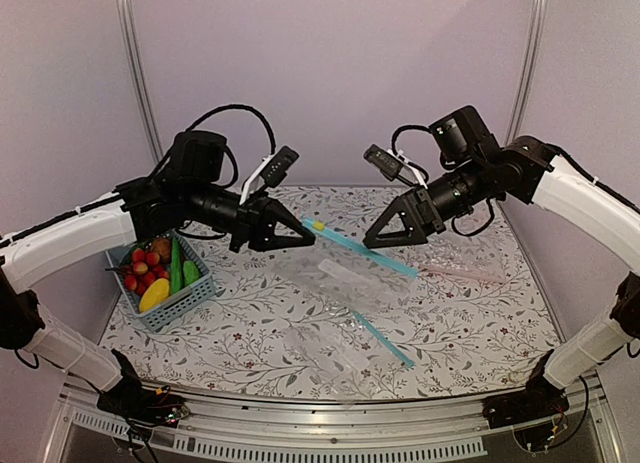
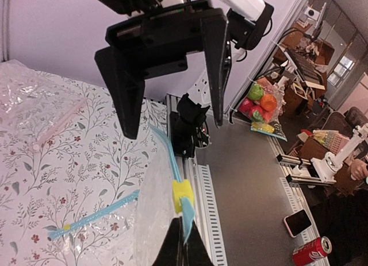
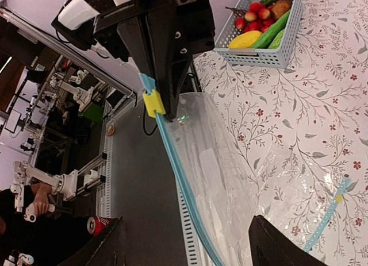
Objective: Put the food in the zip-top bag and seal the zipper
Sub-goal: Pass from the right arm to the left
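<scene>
Top external view: nearest the arm bases, the zip-top bag [image 1: 335, 351] lies flat on the floral table cover [image 1: 480, 323]. Its clear film is almost lost against the leaf print. Only the zipper [image 1: 385, 341], a thin light-blue strip, reads plainly, and whether that mouth is open or sealed cannot be told.

Just beyond it, a larger bag [image 1: 345, 278] is raised at one corner, with its glossy film sagging toward the table. The left gripper [image 1: 306, 233] is pinched tight on this bag's longer blue strip [image 1: 365, 248], right beside a blocky yellow slider [image 2: 183, 195]. The left wrist view cuts its own fingers off at the bottom edge. The right gripper [image 1: 383, 243] hangs close to the same strip with its black fingers spread wide, grasping nothing. This raised film stands between the two grippers and the small bag.

At the left, both pieces of food sit in a grey lattice basket [image 1: 185, 305], well apart from the zip-top bag. The smooth yellow piece [image 1: 153, 295] is at the near corner and the light-green piece [image 1: 191, 273] just behind it. Both are uncovered, beside red berries [image 1: 140, 268] and a long green vegetable [image 1: 176, 265].

Farther right lies a clear bag with a faint pink strip [image 1: 460, 273], its outline barely visible. Pale lilac walls [image 1: 330, 83] close the back.
</scene>
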